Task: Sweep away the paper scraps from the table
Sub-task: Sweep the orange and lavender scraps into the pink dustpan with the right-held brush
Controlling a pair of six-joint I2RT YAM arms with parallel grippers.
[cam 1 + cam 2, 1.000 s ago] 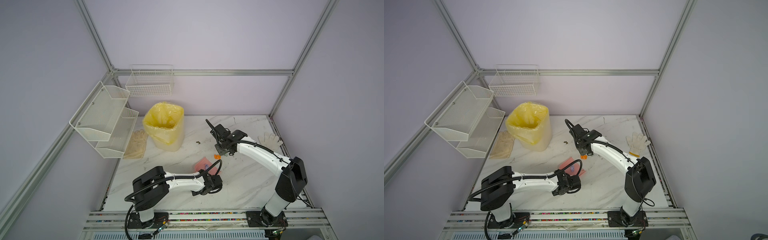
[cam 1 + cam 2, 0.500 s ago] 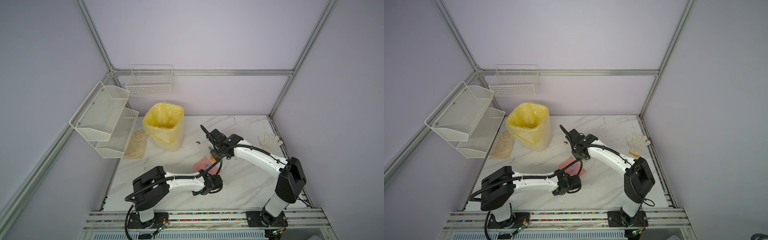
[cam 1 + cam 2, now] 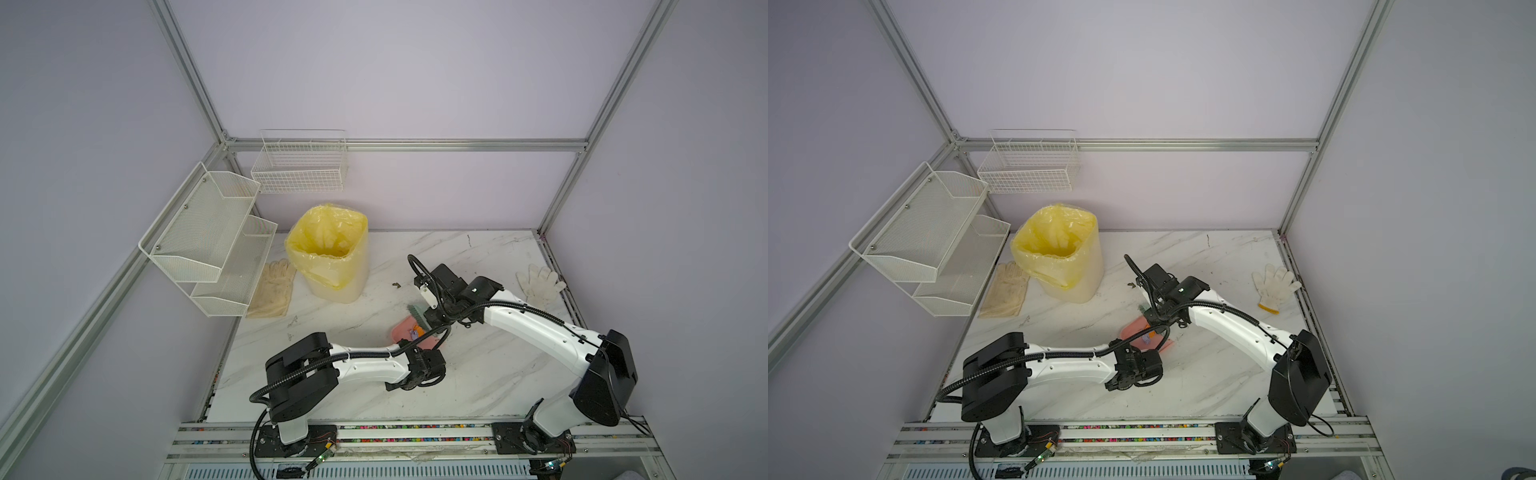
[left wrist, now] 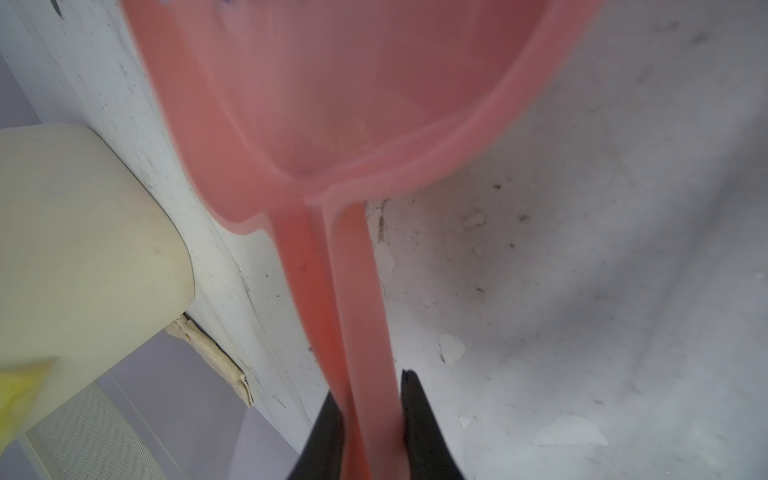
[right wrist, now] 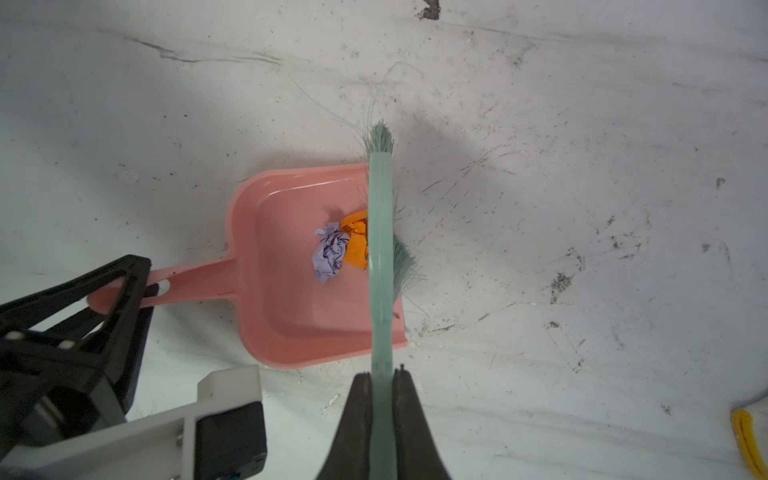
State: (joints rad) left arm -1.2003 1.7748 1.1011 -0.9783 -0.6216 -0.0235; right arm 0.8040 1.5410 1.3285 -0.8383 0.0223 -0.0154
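Right gripper (image 5: 381,374) nose-down over dustpan (image 5: 282,316)

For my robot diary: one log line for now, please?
left gripper: holds dustpan | right gripper: holds brush | paper scraps: in dustpan

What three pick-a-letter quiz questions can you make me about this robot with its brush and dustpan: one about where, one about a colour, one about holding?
1. Where are the crumpled orange and purple paper scraps? A on the bare table; B inside the pink plastic dustpan; C in the bin.
2. What colour is the long plastic brush? A pale green; B red; C black.
3. What is the left pincer doing? A open and empty; B holding a glove; C shut on the dustpan's handle.
Answers: 1 B, both wads lie in the pan in the right wrist view. 2 A, handle and bristles are pale green. 3 C, its jaws squeeze the pink handle.
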